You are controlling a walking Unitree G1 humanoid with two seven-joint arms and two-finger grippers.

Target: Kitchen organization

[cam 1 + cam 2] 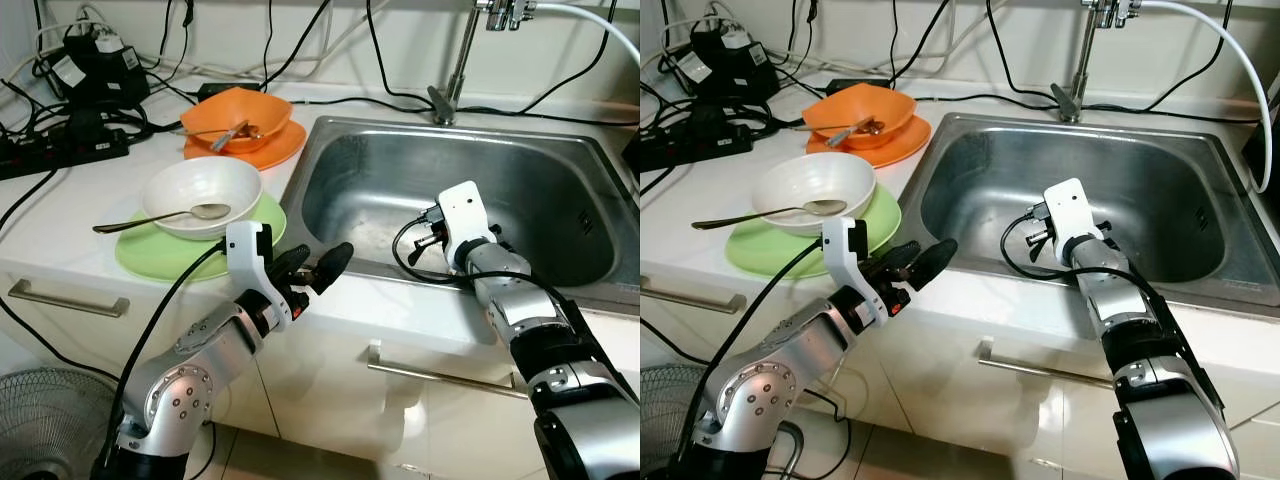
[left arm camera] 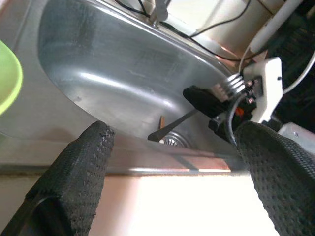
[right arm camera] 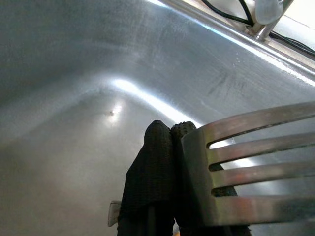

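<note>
Left end effector [image 1: 318, 268] spread apart, right end effector [image 3: 165, 147] clamps one fork [image 3: 246, 167] over sink [image 1: 560, 160]; two bowls, two plates.

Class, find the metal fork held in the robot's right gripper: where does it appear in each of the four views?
Left eye: hidden behind the right wrist.
Right eye: likewise hidden.
Left wrist: silver metal fork, tines at upper right.
Right wrist: tines at lower right, beside the black fingers.
Shared landmark: stainless steel sink.

Two bowls [image 1: 203, 196]; two plates [image 1: 135, 252]; one fork [image 3: 256, 167]
</note>
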